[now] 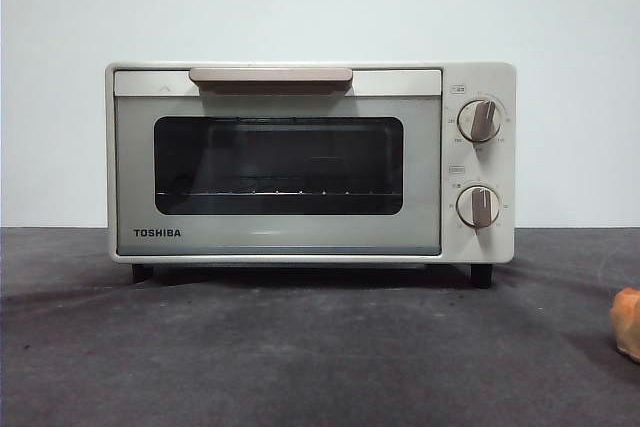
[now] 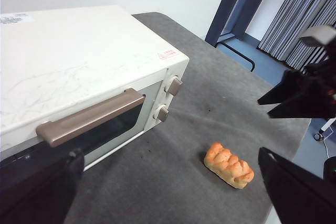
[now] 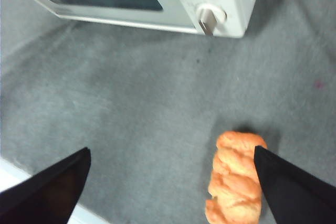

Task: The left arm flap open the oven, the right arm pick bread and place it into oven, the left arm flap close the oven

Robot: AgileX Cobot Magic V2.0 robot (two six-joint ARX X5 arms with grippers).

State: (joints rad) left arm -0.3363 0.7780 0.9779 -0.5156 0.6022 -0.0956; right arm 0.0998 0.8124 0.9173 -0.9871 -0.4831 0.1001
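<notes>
Oven (image 1: pixel 310 162) door shut, handle (image 2: pixel 89 118) facing left claw (image 2: pixel 168 192), gaping, empty; bread (image 3: pixel 235 179) on bench (image 1: pixel 300 347) beside right claw (image 3: pixel 170 182), wide, empty, for pickup.

I see the oven (image 1: pixel 310 162) standing toward the back of the desk (image 1: pixel 300 357), centred, door shut and facing the front edge, wall behind it. Handle (image 1: pixel 270 76) runs along the door's top; two knobs (image 1: pixel 480 120) stacked on its right side. Bread (image 1: pixel 627 321) lies on the desk near the right edge, in front of the oven, well apart from it
</notes>
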